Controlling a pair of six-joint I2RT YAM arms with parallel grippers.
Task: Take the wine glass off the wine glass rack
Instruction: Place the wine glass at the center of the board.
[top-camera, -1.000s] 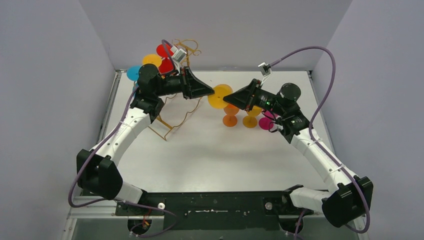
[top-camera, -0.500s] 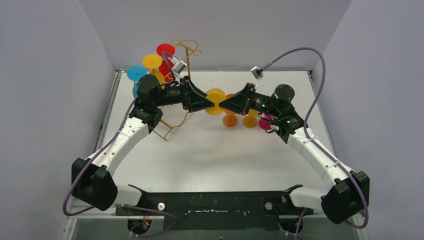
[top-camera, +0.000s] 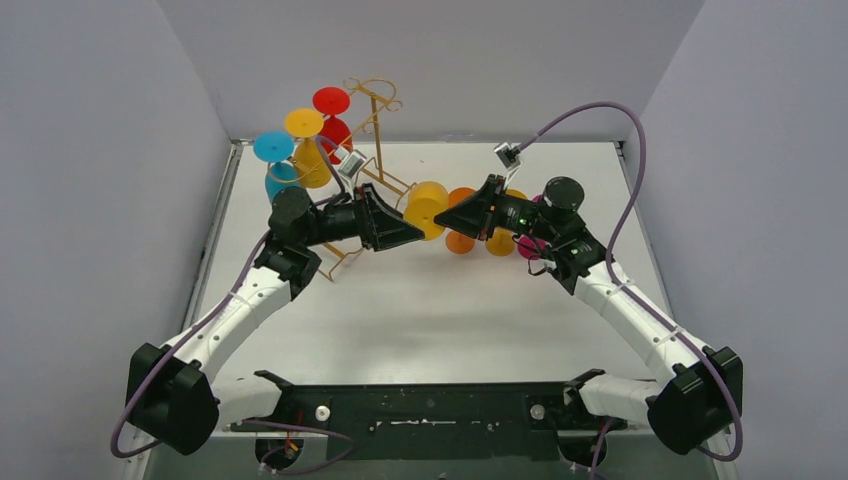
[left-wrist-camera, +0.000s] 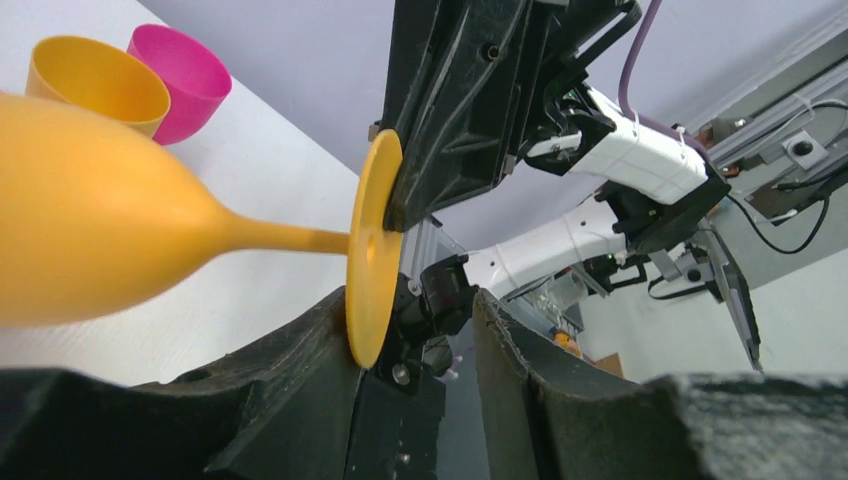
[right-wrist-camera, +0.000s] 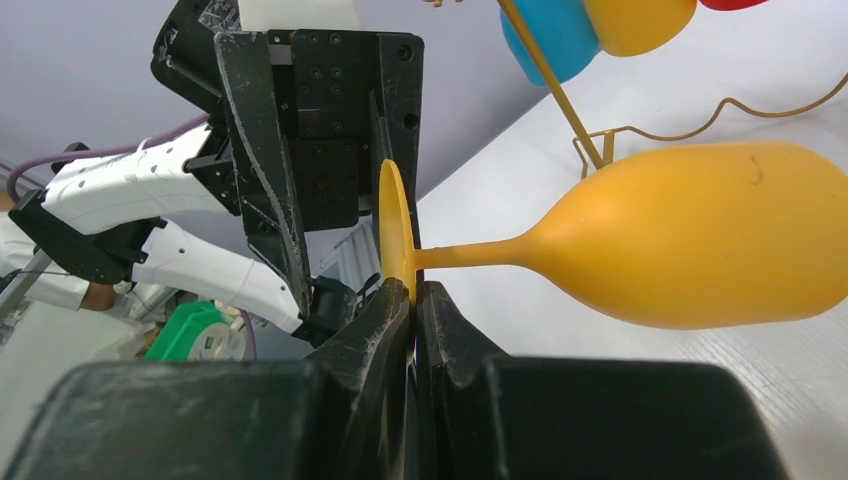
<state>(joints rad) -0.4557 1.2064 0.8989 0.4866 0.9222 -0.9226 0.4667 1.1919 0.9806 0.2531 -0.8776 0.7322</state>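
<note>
A yellow wine glass (top-camera: 428, 207) lies level in the air between my two grippers, right of the gold wire rack (top-camera: 376, 108). My right gripper (top-camera: 449, 217) is shut on the rim of the glass's foot, seen close in the right wrist view (right-wrist-camera: 412, 290), with the bowl (right-wrist-camera: 700, 240) pointing away. My left gripper (top-camera: 404, 231) is open. In the left wrist view (left-wrist-camera: 410, 305) the foot disc (left-wrist-camera: 372, 250) sits between its fingers, against the left one, and the bowl (left-wrist-camera: 90, 240) is at the left. The rack's post also shows in the right wrist view (right-wrist-camera: 556, 90).
Red (top-camera: 331, 100), yellow (top-camera: 303, 122) and blue (top-camera: 273, 146) glasses hang on the rack. Orange (top-camera: 460, 241), yellow-orange (top-camera: 500, 243) and magenta (top-camera: 529, 248) glasses stand on the table under my right arm. Grey walls close in both sides and the back.
Both grippers and the yellow glass have moved down and toward the near side, away from the rack top. The right gripper has closed in on the foot from the right.
</note>
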